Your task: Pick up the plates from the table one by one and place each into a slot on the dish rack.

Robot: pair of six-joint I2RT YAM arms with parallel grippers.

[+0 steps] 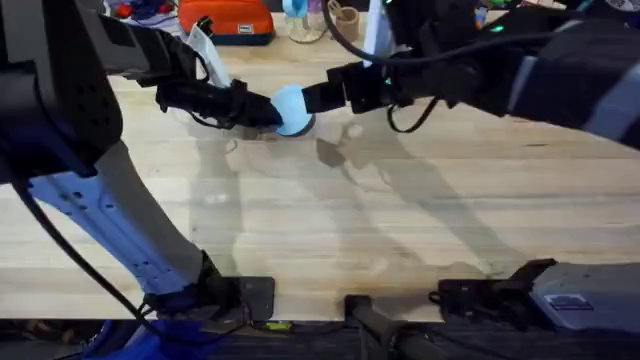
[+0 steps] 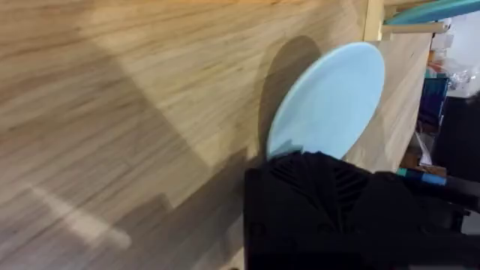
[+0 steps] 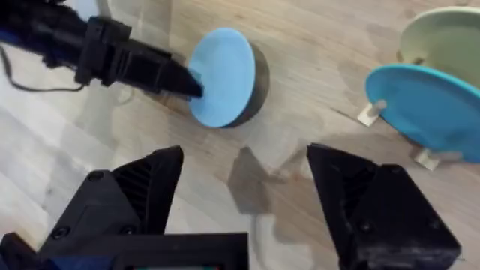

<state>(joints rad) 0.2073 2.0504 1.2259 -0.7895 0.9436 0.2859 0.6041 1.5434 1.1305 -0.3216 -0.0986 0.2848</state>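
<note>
A light blue plate (image 1: 292,108) is held on edge just above the table (image 1: 330,230), tilted. My left gripper (image 1: 266,112) is shut on its rim from the left, as the right wrist view also shows, with the left gripper (image 3: 189,85) pinching the plate (image 3: 223,75). In the left wrist view the plate (image 2: 330,97) sticks out past my left gripper (image 2: 304,159). My right gripper (image 1: 320,97) hovers just right of the plate, its fingers open wide and holding nothing (image 3: 246,161). The dish rack (image 3: 371,112) holds a blue plate (image 3: 427,101) and a pale green plate (image 3: 442,45).
An orange box (image 1: 225,18) and some cups (image 1: 340,20) stand along the table's back edge. The rack's peg (image 2: 373,19) and a teal plate (image 2: 435,9) show beyond the held plate. Bare wood stretches toward the front of the table.
</note>
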